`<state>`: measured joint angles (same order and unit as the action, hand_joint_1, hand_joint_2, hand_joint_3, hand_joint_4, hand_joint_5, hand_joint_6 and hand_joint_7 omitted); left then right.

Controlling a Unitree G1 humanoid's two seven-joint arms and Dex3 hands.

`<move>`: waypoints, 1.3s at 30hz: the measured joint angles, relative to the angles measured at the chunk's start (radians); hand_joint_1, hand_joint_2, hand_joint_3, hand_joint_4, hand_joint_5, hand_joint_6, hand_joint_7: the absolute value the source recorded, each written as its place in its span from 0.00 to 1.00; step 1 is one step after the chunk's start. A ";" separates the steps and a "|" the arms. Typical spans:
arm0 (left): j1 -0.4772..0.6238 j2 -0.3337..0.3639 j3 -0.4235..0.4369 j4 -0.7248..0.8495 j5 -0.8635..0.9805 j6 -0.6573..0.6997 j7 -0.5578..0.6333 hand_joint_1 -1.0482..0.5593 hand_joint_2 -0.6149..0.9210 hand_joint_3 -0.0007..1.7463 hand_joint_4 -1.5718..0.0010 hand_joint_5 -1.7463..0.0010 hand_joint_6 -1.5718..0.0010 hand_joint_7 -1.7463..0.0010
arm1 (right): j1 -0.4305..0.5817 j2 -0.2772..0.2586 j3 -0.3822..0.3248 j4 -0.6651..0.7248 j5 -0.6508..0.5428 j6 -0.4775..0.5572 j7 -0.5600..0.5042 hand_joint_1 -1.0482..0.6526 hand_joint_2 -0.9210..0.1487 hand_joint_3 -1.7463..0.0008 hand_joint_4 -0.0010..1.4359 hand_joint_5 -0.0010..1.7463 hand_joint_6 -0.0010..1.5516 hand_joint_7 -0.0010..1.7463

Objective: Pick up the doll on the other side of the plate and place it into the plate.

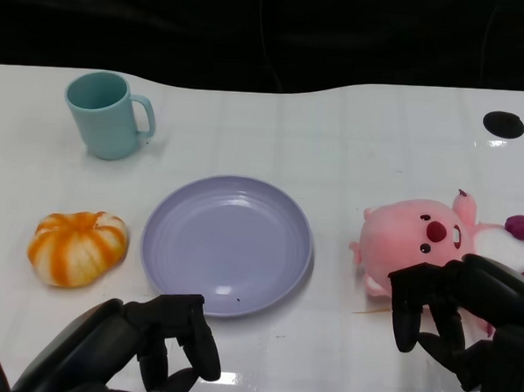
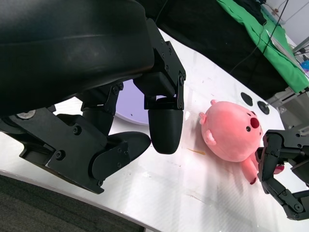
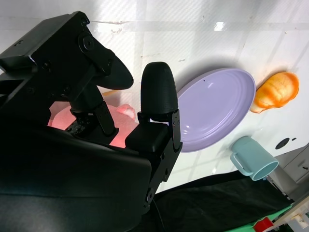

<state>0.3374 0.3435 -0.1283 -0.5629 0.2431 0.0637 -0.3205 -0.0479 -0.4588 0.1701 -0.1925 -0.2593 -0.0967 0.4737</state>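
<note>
Right now the pink doll lies on its side on the white table, to the right of the lavender plate and apart from it, with its face turned up. The plate sits in the middle of the table and holds nothing.

Over at the near right, the right hand hovers just in front of the doll, its fingers nearly closed and curved downward over the doll's near edge; from the head view I cannot tell whether they touch the plush, and nothing is grasped. The left wrist view shows the same hand right beside the doll's lower end.

At the near left, the left hand hovers by the table's near edge, just in front of the plate, fingers loosely curled but parted, holding nothing.

An orange-and-white pumpkin toy sits to the left of the plate, and a teal mug stands farther back on the left, handle pointing right.
</note>
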 measured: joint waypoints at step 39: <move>0.000 0.015 0.002 0.002 0.002 -0.002 0.000 0.53 0.82 0.56 0.59 0.01 0.59 0.22 | -0.009 0.001 -0.007 0.000 0.021 0.020 0.000 0.60 0.43 0.36 0.54 0.95 0.50 0.65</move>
<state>0.3371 0.3582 -0.1260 -0.5613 0.2451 0.0615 -0.3206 -0.0567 -0.4579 0.1627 -0.1922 -0.2386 -0.0765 0.4737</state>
